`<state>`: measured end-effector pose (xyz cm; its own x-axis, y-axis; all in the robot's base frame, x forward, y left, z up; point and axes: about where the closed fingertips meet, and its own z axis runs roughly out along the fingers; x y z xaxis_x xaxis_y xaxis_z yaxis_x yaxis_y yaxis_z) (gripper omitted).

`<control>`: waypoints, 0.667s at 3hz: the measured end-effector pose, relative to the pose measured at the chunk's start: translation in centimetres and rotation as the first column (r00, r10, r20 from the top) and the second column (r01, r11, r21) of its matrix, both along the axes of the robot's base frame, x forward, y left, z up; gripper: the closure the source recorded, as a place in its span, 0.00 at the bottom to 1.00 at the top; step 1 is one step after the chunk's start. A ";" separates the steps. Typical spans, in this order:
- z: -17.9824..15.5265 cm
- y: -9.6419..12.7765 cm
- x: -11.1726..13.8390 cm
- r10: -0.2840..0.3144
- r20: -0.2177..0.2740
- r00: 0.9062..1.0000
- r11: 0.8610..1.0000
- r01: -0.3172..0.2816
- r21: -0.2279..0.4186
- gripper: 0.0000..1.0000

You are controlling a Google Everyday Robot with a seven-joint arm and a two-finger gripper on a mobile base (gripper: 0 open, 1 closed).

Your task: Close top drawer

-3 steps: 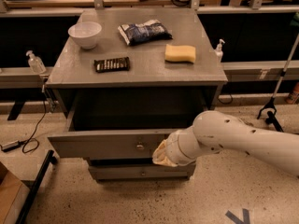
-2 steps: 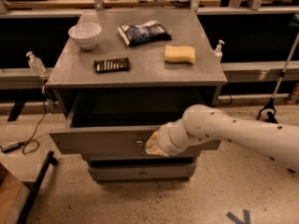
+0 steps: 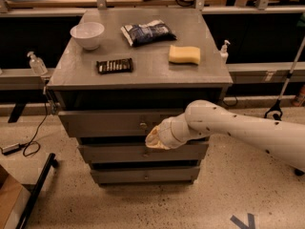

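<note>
1. Camera view: the top drawer (image 3: 105, 123) sits just under the grey cabinet's surface (image 3: 143, 78). Its front stands a little nearer than the middle drawer front (image 3: 119, 152), with a dark gap above it, so it looks not quite shut.
2. The claw (image 3: 155, 138) is at the lower edge of that front, just right of the knob (image 3: 143, 125). It is closed.
3. Because contact is low on the panel, a push could slip downward onto the middle drawer front and leave the top drawer ajar.
4. An off-centre push could skew the drawer so that it binds.
5. A hard shove could jolt the cabinet and shift the white bowl (image 3: 87, 35) or the sponge (image 3: 184, 54).
</note>
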<state>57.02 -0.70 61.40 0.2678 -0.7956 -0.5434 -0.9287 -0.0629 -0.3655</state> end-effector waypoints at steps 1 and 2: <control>0.0 0.0 0.0 0.000 0.000 1.000 1.000 0.000 0.000 1.00; -0.1 0.1 -0.1 0.003 -0.002 1.000 1.000 -0.003 0.000 0.84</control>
